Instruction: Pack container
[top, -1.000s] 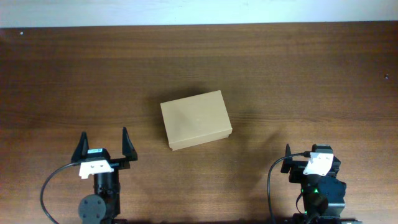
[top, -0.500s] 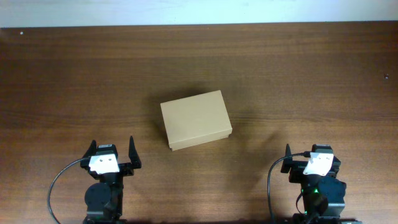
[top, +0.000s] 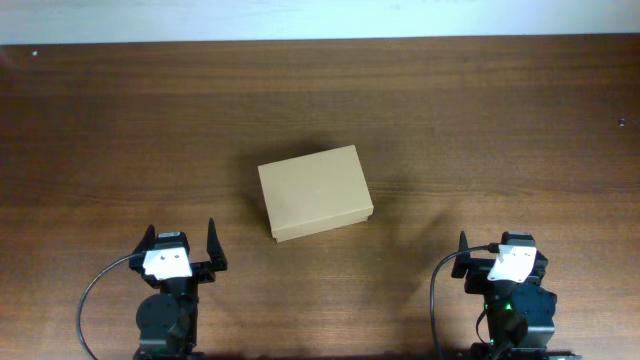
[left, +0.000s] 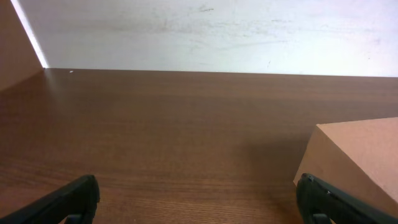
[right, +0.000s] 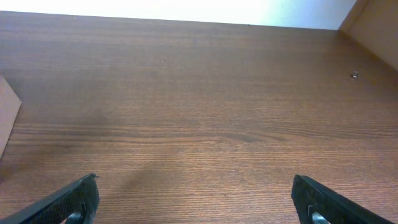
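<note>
Left pincer (top: 181, 240) has drawn back toward its base since a second ago and sits spread and empty like the right pincer (top: 500, 250), both well short of the closed box (top: 315, 193) mid-counter (top: 480, 120), so packing looks unstarted or finished; the box's contents are hidden.

The table (top: 120, 130) is dark brown wood with fine horizontal grain, smooth, with a dull satin sheen. At its centre the container (top: 315, 192) is plain tan cardboard, matt and unprinted, its closed lid flat and smooth. At seven o'clock the left gripper (top: 180, 239) has matt black plastic-looking fingers (left: 68, 200) below a white housing; at five o'clock the right gripper (right: 198, 202) looks the same. The wall (left: 205, 34) behind is matt white, faintly scuffed.
</note>
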